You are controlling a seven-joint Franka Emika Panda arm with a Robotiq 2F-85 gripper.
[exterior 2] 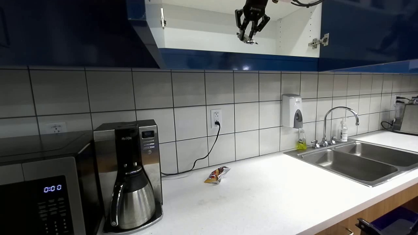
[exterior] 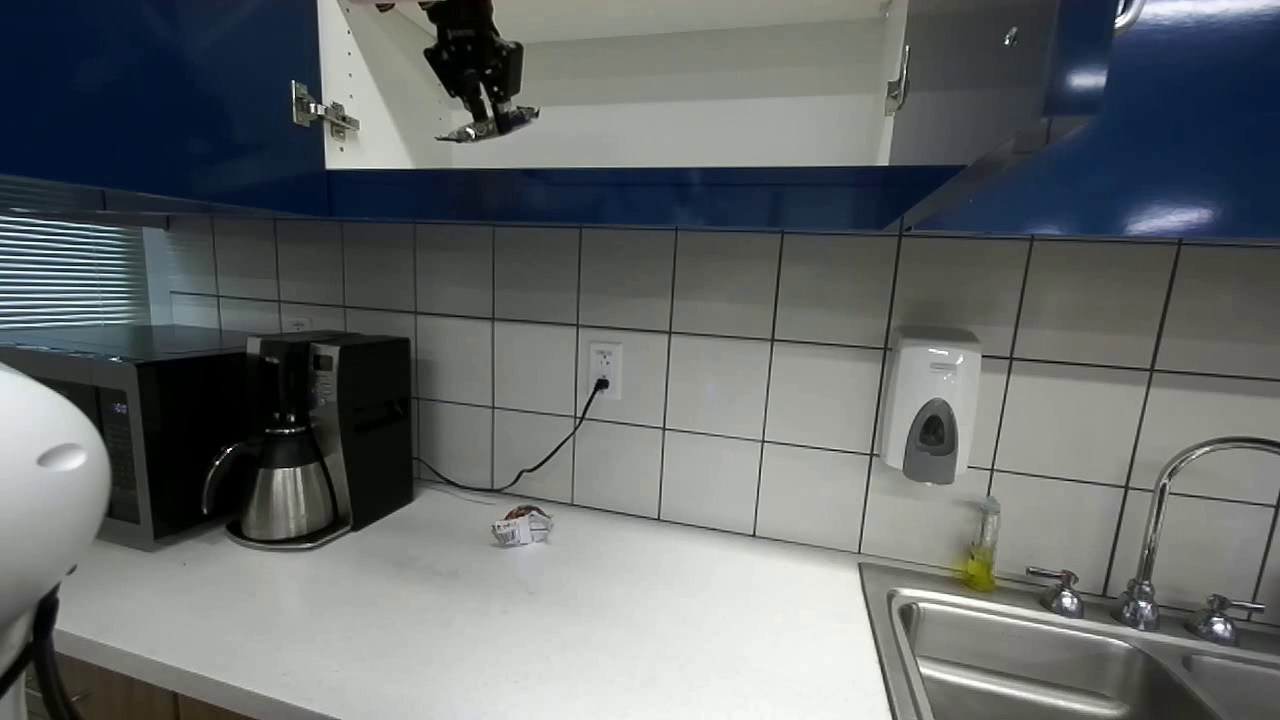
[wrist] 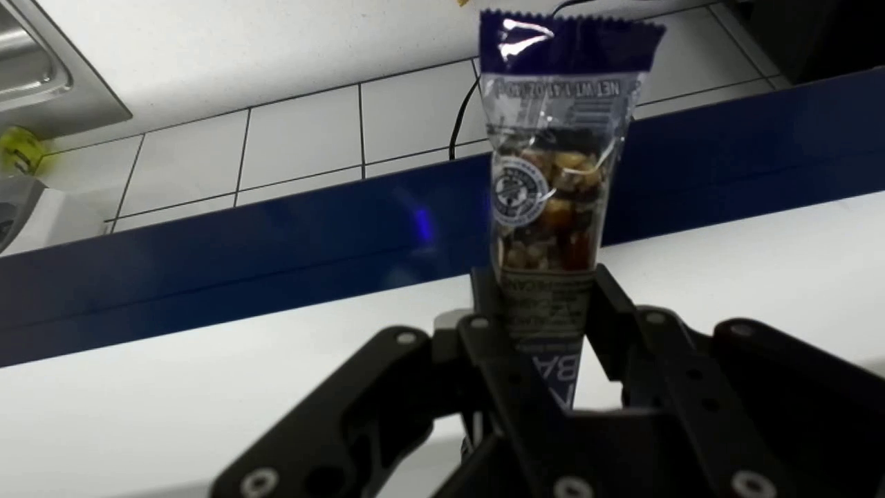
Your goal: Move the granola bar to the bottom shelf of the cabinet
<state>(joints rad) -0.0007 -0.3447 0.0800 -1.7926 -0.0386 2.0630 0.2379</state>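
Note:
My gripper is shut on the granola bar. The bar's clear wrapper has a dark purple end, and nuts show through it. It sticks out well past the fingers in the wrist view. In both exterior views the gripper points down in the opening of the blue-fronted cabinet, with the bar above the blue lower edge. The bottom shelf appears as a white board below the bar in the wrist view. From outside, its top is hidden behind the blue edge.
The blue edge runs along the cabinet's front. Open doors flank it, with a hinge at one side. Below, the counter carries a crumpled wrapper, a coffee maker and a microwave, beside a sink.

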